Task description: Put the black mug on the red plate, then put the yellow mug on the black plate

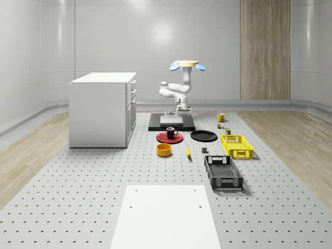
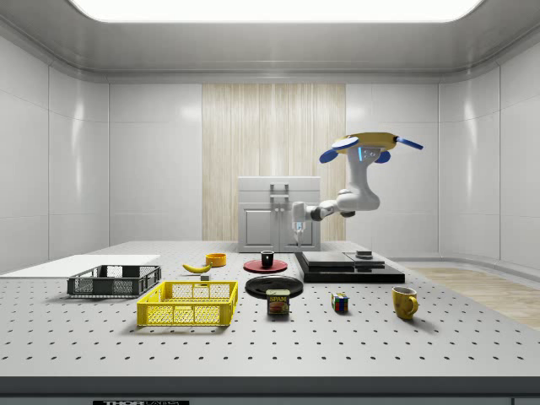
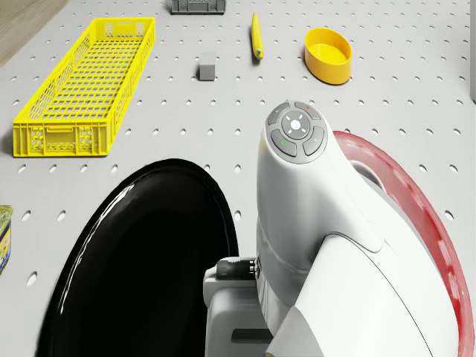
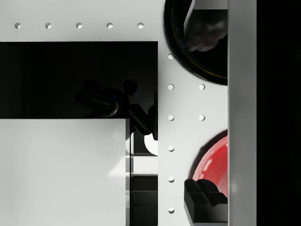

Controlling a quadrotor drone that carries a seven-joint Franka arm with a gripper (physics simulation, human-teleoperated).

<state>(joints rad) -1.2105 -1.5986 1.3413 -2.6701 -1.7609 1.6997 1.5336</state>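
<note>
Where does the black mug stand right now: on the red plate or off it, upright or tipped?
On it and upright. The black mug stands on the red plate, opening upward; the side view shows the same.

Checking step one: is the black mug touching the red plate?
Touching. In the whole-scene view the black mug stands on the red plate; the side view shows its base resting on the plate, no gap.
</note>
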